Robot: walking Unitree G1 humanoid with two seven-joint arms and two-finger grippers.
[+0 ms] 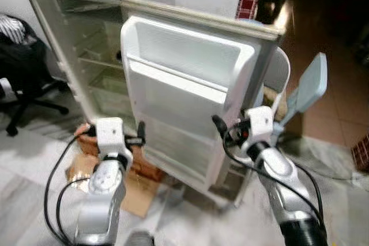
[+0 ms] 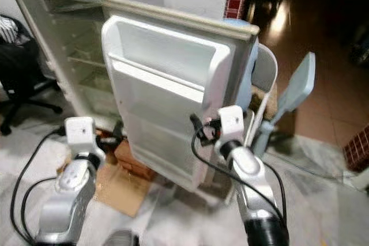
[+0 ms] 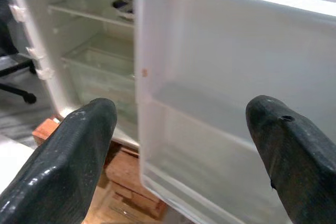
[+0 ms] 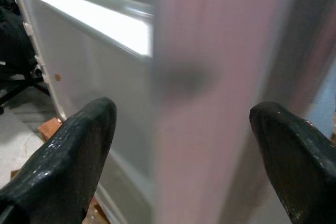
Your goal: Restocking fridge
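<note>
The white fridge [image 1: 86,44] stands open, with a small dark-and-white item on one shelf and a clear drawer [image 3: 105,61] inside. Its door [image 1: 184,84] is swung out toward me, inner racks facing me. My left gripper [image 1: 140,136] is open and low at the door's hinge side; in the left wrist view the door edge [image 3: 139,77] runs between its fingers [image 3: 79,145]. My right gripper [image 1: 222,129] is open at the door's free edge. That edge [image 4: 194,87] lies blurred between the spread fingers [image 4: 73,150], and I cannot tell whether it touches them.
A black office chair [image 1: 23,79] stands at the left. Bricks [image 2: 130,159] and cardboard [image 1: 135,194] lie under the fridge's front. A light blue paddle-shaped thing [image 1: 308,84] and a white rounded frame [image 1: 279,73] stand behind the door on the right.
</note>
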